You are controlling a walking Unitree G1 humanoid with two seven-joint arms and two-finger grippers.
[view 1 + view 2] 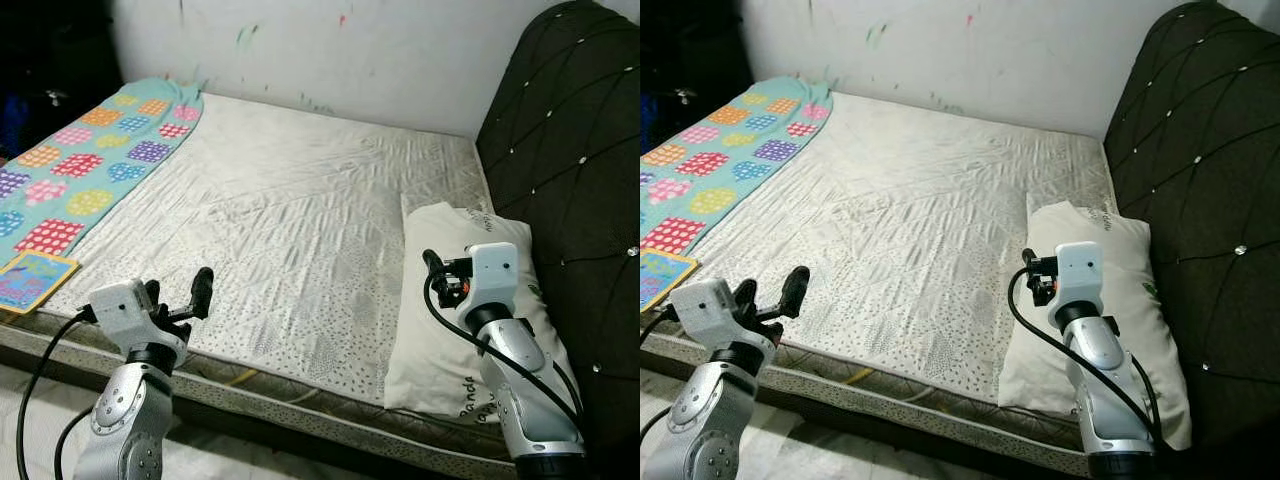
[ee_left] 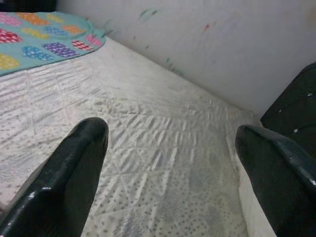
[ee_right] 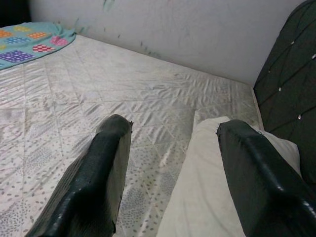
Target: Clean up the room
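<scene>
A bare white quilted mattress (image 1: 280, 220) is lying across most of the head view, running from the near edge at 6 o'clock up to a paint-flecked white wall (image 1: 380, 50) at 12 o'clock. A dark padded headboard (image 1: 575, 150) with small shiny studs is standing along the 3 o'clock side. A teal blanket (image 1: 90, 160) patterned with coloured dotted patches is lying over the mattress at 10 o'clock, reaching toward the far corner. A white pillow (image 1: 450, 290) with green print is resting on the mattress at 4 o'clock, just beside the headboard. A small colourful book (image 1: 35, 280) is sitting at 8 o'clock on the near end of the blanket, close to the mattress edge. The left tool (image 1: 180, 298) is hovering at 7 o'clock over the near edge of the mattress, its fingers (image 2: 74, 168) standing wide apart and holding nothing. The right tool (image 3: 173, 163) is hanging at 4 o'clock above the pillow's inner edge, its fingers (image 3: 94, 173) also spread wide and holding nothing.
</scene>
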